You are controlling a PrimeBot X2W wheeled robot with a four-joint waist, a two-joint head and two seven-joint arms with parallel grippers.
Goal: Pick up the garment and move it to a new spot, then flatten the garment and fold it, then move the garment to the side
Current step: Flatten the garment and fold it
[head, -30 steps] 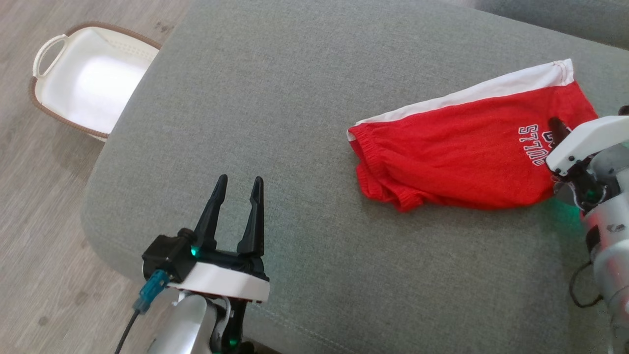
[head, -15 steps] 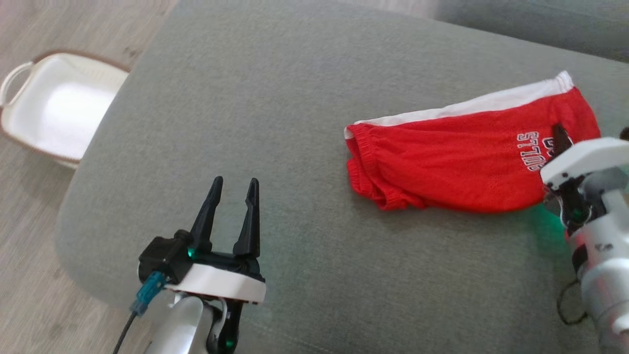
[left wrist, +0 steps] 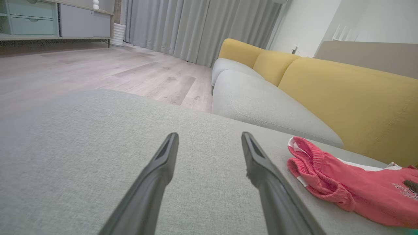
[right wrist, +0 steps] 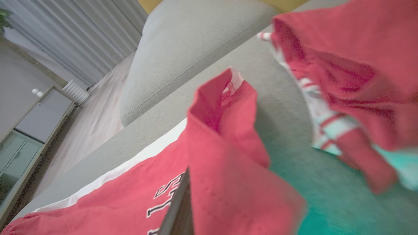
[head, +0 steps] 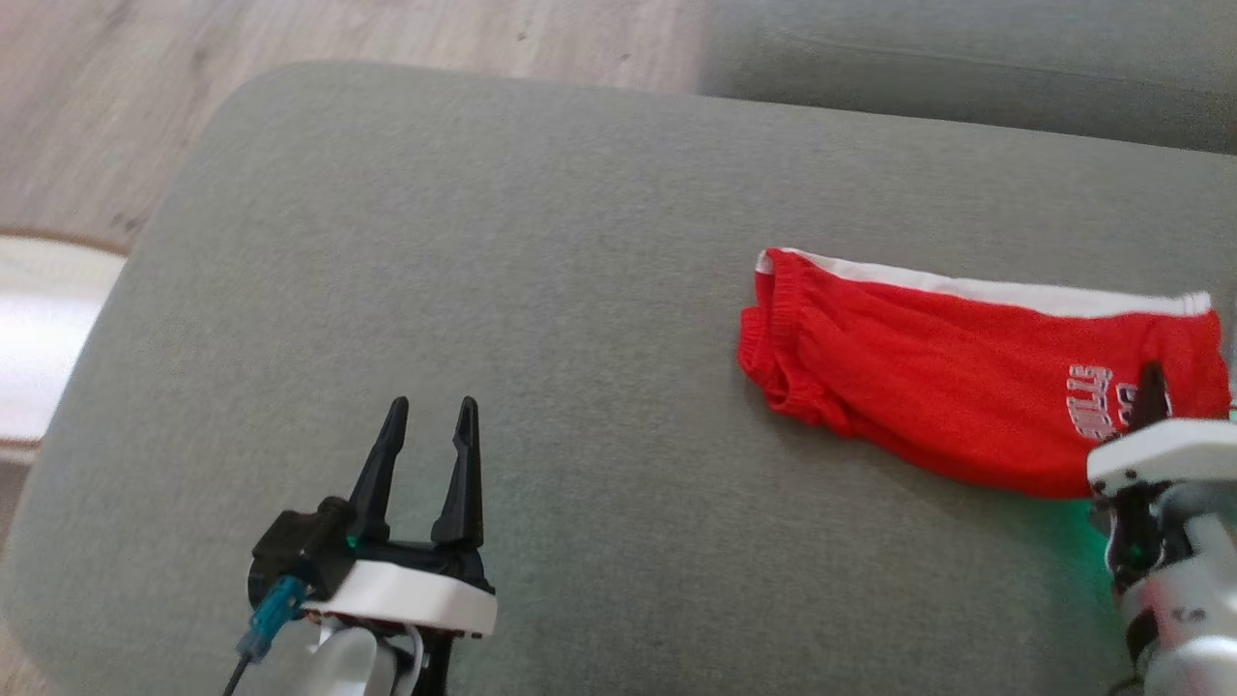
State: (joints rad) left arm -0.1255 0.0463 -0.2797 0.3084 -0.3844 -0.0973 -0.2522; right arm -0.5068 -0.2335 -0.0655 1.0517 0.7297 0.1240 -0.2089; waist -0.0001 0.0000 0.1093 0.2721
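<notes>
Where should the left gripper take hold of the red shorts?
Grip the red shorts at the bunched waistband end, coming in low from the robot's left. That thick, rumpled edge faces the open left gripper; the right gripper is at the other end.

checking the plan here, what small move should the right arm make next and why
Probably lift the pinched end of the shorts and fold it back toward the left. They already lie folded, the right gripper pinches their lettered end with cloth bunched over a finger, and the left gripper sits open, well apart.
</notes>
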